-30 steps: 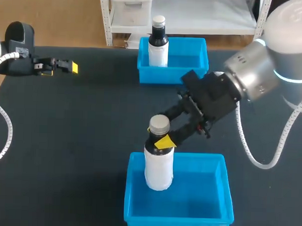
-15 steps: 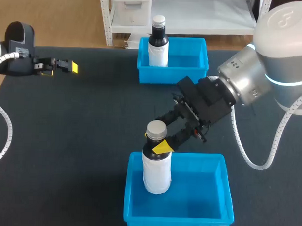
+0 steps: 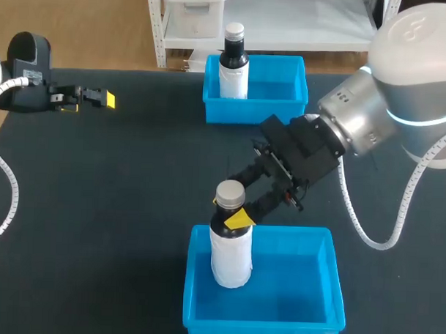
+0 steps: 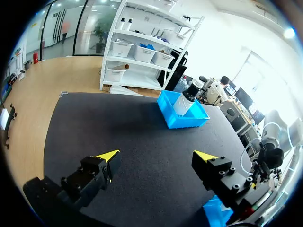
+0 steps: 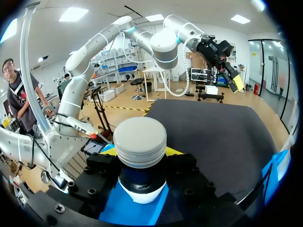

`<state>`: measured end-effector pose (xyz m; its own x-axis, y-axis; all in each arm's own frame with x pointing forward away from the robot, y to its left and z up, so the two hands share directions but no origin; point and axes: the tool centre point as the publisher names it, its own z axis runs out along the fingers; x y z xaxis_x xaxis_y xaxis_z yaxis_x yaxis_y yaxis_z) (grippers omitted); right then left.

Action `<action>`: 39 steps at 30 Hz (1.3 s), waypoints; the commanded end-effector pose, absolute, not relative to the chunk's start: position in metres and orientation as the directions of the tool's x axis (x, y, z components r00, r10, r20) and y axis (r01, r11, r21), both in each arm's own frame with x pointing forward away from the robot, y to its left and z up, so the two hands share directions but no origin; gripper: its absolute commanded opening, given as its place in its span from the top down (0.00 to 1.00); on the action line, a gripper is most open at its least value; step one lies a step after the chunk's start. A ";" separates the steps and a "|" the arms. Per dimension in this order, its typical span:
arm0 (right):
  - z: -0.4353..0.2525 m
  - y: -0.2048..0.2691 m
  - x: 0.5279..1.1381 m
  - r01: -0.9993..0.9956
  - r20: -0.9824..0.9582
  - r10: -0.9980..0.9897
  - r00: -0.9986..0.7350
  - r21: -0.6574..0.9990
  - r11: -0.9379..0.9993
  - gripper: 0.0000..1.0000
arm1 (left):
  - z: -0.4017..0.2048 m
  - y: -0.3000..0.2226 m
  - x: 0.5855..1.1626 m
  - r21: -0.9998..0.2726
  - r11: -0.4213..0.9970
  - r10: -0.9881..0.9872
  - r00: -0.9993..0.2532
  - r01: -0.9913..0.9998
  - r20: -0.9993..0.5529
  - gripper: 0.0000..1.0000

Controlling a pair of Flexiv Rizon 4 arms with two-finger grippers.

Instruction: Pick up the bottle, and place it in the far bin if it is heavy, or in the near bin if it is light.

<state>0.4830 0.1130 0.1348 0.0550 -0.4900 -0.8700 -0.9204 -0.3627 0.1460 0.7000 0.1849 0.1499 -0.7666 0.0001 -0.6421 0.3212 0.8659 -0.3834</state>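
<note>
A bottle with a grey cap, dark neck and white label stands upright with its lower part inside the near blue bin, at the bin's left side. My right gripper is shut on the bottle's neck, just under the cap. In the right wrist view the cap fills the space between the fingers of the right gripper. The far blue bin holds a second, similar bottle. My left gripper hangs open and empty at the table's far left; its own view shows the left gripper with fingers wide apart.
The black table stretches between the two bins. In the left wrist view the far bin and its bottle lie ahead of the gripper, and a corner of the near bin shows beside one finger.
My right gripper has come down and slightly left with the bottle, sinking its base deeper into the near bin. Over the last half second it barely moved. The left arm kept still.
</note>
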 end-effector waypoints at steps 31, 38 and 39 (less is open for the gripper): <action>0.139 0.015 0.563 -0.967 -0.769 -0.628 -0.116 0.232 -0.106 0.00 | 0.150 0.185 0.700 -0.383 0.866 0.000 -0.767 0.321 -0.642 0.00; 0.135 -0.003 0.613 -0.956 -0.734 -0.631 -0.252 0.291 0.043 0.00 | 0.150 0.185 0.700 -0.383 0.866 0.000 -0.767 0.321 -0.642 0.00; 0.135 -0.005 0.620 -0.954 -0.729 -0.632 -0.263 0.292 0.060 0.00 | 0.150 0.185 0.700 -0.383 0.866 0.000 -0.767 0.321 -0.642 0.00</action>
<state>0.6050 -0.0043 0.1352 -0.2550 -0.6273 -0.7359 -0.9586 0.0640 0.2776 0.7000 0.1849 0.1500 -0.7666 0.0001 -0.6421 0.3213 0.8659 -0.3834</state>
